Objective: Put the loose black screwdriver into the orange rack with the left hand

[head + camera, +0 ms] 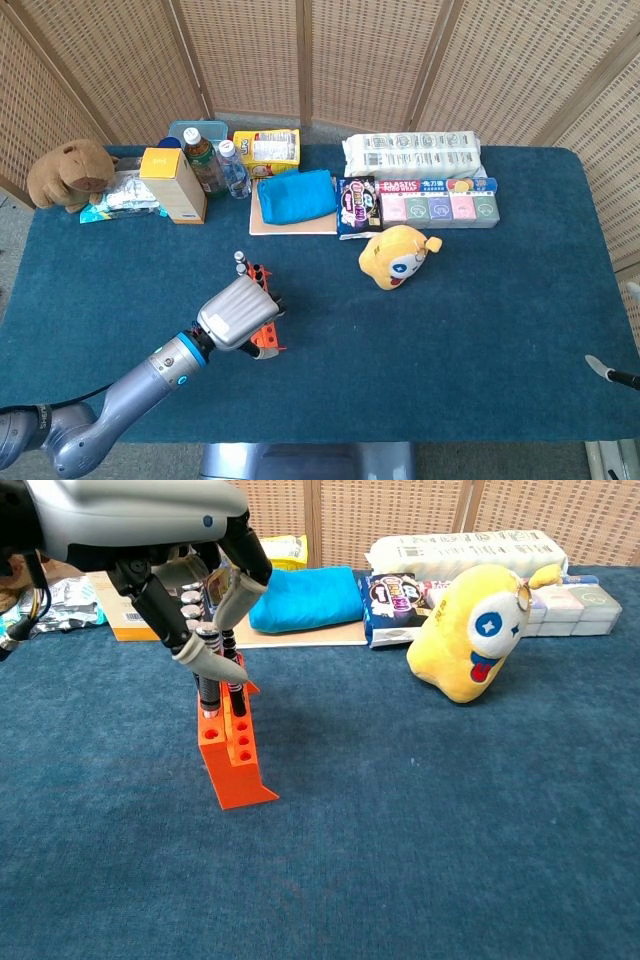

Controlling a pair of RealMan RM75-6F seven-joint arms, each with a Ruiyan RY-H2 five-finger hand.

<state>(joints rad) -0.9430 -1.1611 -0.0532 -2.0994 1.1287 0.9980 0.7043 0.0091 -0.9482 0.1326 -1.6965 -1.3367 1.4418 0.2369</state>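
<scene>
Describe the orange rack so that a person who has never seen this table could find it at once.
On the blue table, look at the near left part, in front of the yellow plush toy and to its left. The orange rack stands there just below the robot's left hand. It is the only bright orange thing, a sloped block with round holes on top and black screwdrivers standing in it.
</scene>
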